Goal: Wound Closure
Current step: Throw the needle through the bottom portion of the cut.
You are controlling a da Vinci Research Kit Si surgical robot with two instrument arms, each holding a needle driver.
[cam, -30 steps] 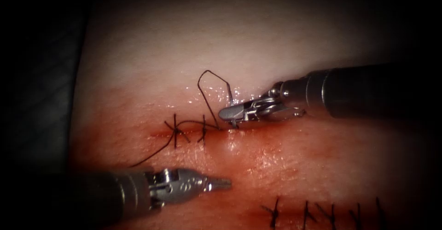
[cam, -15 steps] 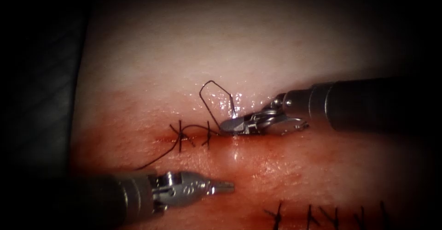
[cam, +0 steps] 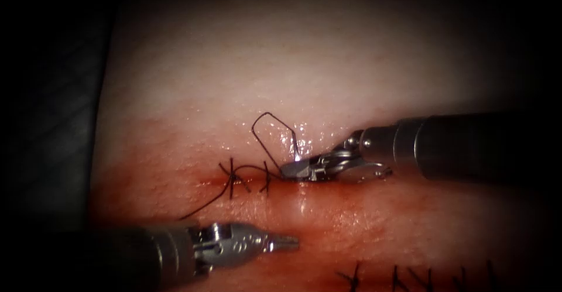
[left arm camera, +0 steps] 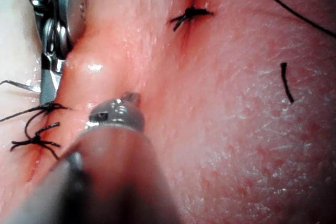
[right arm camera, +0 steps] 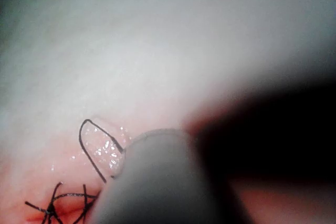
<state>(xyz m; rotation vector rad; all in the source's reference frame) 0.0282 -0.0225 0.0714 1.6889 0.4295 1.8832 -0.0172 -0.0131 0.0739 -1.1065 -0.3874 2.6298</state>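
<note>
The right tool has slid down and a little to the right since a second ago, so its tip now rests right on the cut, just beside the last stitch. The loop of thread has come down with it. The left tool has hardly moved.

The right tool's jaws look closed. They seem to hold something thin and shiny, and I think it is the needle, because a thin silver curve sticks out behind the jaws toward 3 o'clock. I cannot tell which part of the curve is held, or if the point is in the tissue. In the left wrist view the same tool presses into a raised fold of the tissue beside the cut.

The thread loop stands up at 11 o'clock from the right tool's tip, then runs down to the stitches. These lie just to the 9 o'clock side of the tip. A long tail of thread goes off toward 8 o'clock.

The left tool waits at 6 o'clock from the cut, well apart from it. Its jaws are closed and hold nothing.

Red fluid wets the tissue around the cut. More stitches sit far off at 5 o'clock.

To me, this means the right tool is getting set at the next spot along the cut.
</note>
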